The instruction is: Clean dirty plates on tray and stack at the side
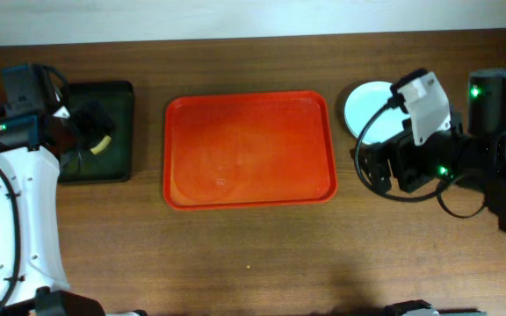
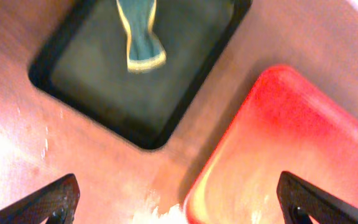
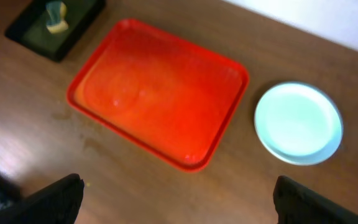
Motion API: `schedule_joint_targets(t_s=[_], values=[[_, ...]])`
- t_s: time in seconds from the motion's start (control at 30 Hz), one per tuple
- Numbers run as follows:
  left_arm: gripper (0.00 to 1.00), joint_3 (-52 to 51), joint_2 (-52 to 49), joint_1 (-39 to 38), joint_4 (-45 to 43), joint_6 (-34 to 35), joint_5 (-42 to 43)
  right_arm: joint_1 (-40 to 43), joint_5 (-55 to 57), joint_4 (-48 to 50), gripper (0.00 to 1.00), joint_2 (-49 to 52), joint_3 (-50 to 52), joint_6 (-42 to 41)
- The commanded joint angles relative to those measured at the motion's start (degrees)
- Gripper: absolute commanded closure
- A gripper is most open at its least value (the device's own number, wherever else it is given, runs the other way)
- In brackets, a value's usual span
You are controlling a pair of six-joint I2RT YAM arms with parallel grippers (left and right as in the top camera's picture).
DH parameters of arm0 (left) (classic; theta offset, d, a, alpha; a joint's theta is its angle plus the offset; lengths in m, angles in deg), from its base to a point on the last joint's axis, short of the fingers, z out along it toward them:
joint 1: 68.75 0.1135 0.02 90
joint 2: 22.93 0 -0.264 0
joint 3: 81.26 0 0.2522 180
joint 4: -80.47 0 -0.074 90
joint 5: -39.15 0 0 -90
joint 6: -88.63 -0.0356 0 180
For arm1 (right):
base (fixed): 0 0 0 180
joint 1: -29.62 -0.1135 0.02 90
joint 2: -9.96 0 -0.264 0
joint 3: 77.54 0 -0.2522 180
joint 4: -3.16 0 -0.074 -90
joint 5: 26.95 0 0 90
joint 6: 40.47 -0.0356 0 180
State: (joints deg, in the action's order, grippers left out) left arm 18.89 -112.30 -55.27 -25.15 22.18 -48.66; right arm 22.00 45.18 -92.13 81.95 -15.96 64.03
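Note:
The red-orange tray point(image 1: 249, 149) lies in the middle of the table with nothing on it. It also shows in the right wrist view point(image 3: 160, 87) and the left wrist view point(image 2: 291, 149). A pale mint-blue plate point(image 1: 365, 105) sits on the table right of the tray, and a second rim seems to show under it in the right wrist view point(image 3: 298, 122). My right gripper point(image 1: 378, 167) is open and empty, just in front of the plate point(image 3: 179, 199). My left gripper point(image 1: 86, 127) is open and empty over the black tray point(image 2: 179, 202).
A smaller black tray point(image 1: 99, 132) stands left of the red tray and holds a green-and-yellow sponge point(image 2: 138, 34). Both show in the right wrist view, the black tray point(image 3: 73, 28) and the sponge point(image 3: 56, 15). Bare wood runs along the table's front.

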Motion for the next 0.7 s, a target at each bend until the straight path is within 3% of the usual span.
schedule_joint_targets(t_s=[0.0,0.1,0.17,0.23,0.3,0.5,0.67], values=[[0.00,-6.8,7.5,-2.1,-1.3,-2.7,2.1,-0.3,0.6,6.0,0.01,-7.1,12.6,2.7],[0.01,-17.5,22.1,-5.0,-7.9,-2.9,1.9,-0.2,0.6,20.5,0.01,-14.0,28.2,0.1],[0.01,-30.4,37.7,-6.7,-14.9,-2.8,-0.6,-0.2,0.8,31.8,0.01,-16.3,36.3,-1.5],[0.01,-42.0,52.3,-6.7,-21.1,-2.8,-2.6,-0.2,0.8,37.0,0.01,-14.8,38.1,-1.5],[0.01,-46.5,59.9,-6.7,-24.2,-2.8,-2.6,-0.2,0.8,37.8,0.01,-12.5,38.1,-1.5],[0.01,-46.9,62.5,-6.7,-23.3,-2.6,-2.6,-0.2,0.3,37.4,0.01,-9.3,38.1,-1.5],[0.01,-46.9,62.5,-6.7,-17.6,-2.6,-2.6,-0.3,-2.1,37.3,0.01,-9.6,38.1,-1.5]])
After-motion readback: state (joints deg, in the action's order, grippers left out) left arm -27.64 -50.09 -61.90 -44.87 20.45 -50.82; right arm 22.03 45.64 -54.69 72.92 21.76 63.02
